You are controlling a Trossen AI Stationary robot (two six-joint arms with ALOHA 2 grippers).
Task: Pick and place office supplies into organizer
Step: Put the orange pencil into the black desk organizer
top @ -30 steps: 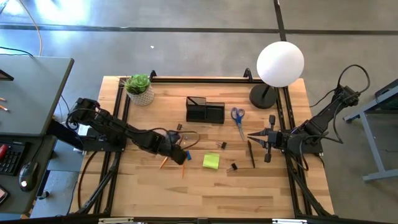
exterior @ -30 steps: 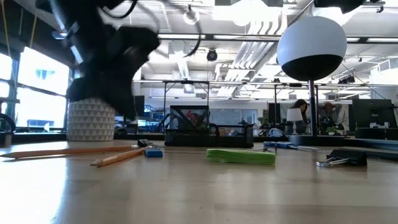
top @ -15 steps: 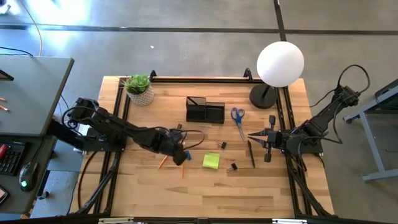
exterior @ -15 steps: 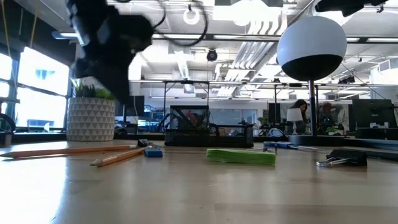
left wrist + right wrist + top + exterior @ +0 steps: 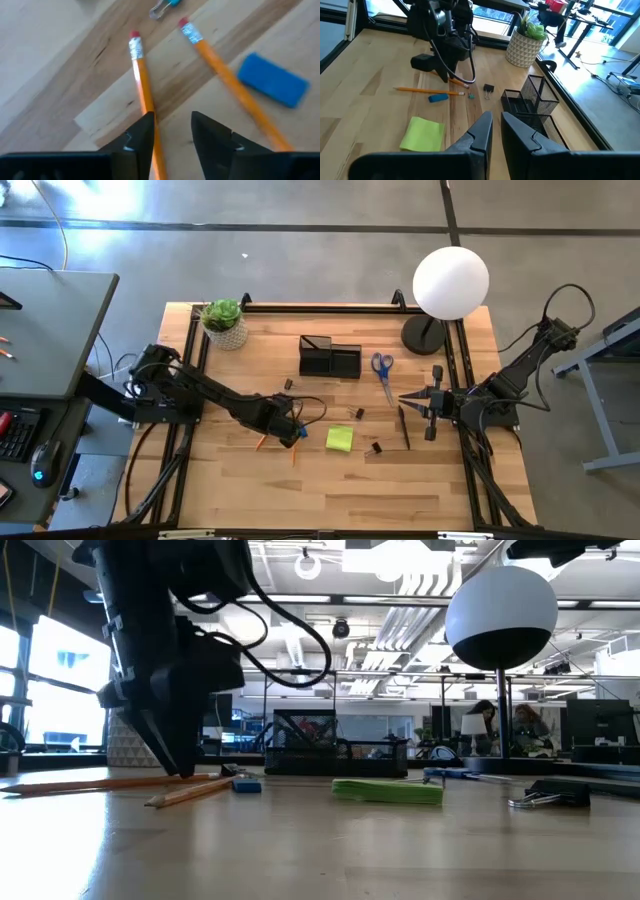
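Note:
My left gripper (image 5: 172,131) is open and points down at the table, just over two orange pencils. One pencil (image 5: 144,95) runs between its fingers, close along one finger (image 5: 141,136). The other pencil (image 5: 225,82) and a small blue piece (image 5: 272,80) lie beside it. In the low view its tips (image 5: 185,770) reach almost to the wood. The black organizer (image 5: 330,358) stands at the far middle, with blue-handled scissors (image 5: 382,370) to its right. A yellow-green sticky pad (image 5: 339,439), binder clips (image 5: 374,448) and a dark pen (image 5: 404,427) lie flat. My right gripper (image 5: 404,399) waits shut at the right. My left gripper comes from above with its fingers along the pencil's shaft (image 5: 150,112), which lies flat on the table next to one finger. Whether that finger touches the pencil I cannot tell.
A potted plant (image 5: 224,323) stands at the far left corner and a white globe lamp (image 5: 450,285) at the far right. Another binder clip (image 5: 288,384) lies left of the organizer. Bare wood stretches along the near edge (image 5: 330,500).
My left gripper has come down from above the table until its fingertips stand at the pencils. The pencils, the blue piece and the sticky pad lie where they were.

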